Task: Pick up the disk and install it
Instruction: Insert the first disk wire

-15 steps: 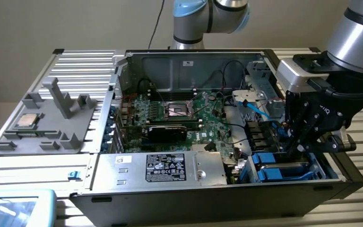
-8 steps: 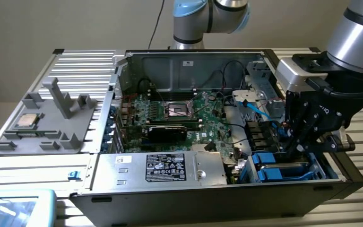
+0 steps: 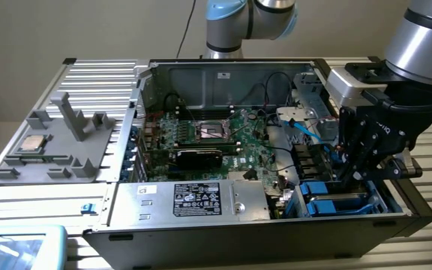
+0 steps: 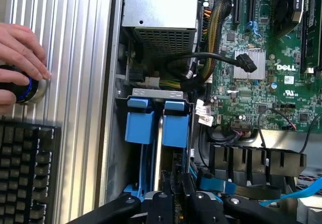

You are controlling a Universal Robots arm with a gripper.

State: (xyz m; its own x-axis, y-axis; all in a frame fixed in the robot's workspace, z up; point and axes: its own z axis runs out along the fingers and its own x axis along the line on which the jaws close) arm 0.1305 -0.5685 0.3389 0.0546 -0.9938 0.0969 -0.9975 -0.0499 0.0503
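The disk (image 4: 160, 133), silver-grey and held in a bright blue carrier, stands on edge in the drive bay, with its two blue tabs at the far end. In the exterior view the blue disk (image 3: 334, 203) sits low in the bay at the right corner of the open computer case (image 3: 224, 236). My gripper (image 3: 349, 175) reaches straight down into that bay. In the wrist view my gripper (image 4: 176, 193) has its dark fingers close together on the near edge of the disk.
The motherboard (image 3: 216, 135) fills the case's middle, with a silver box bearing a black label (image 3: 193, 199) in front and black cables (image 4: 211, 63) beside the bay. A grey tray (image 3: 51, 152) holds a square chip (image 3: 32, 143). A hand (image 4: 20, 53) rests by a keyboard (image 4: 25, 173).
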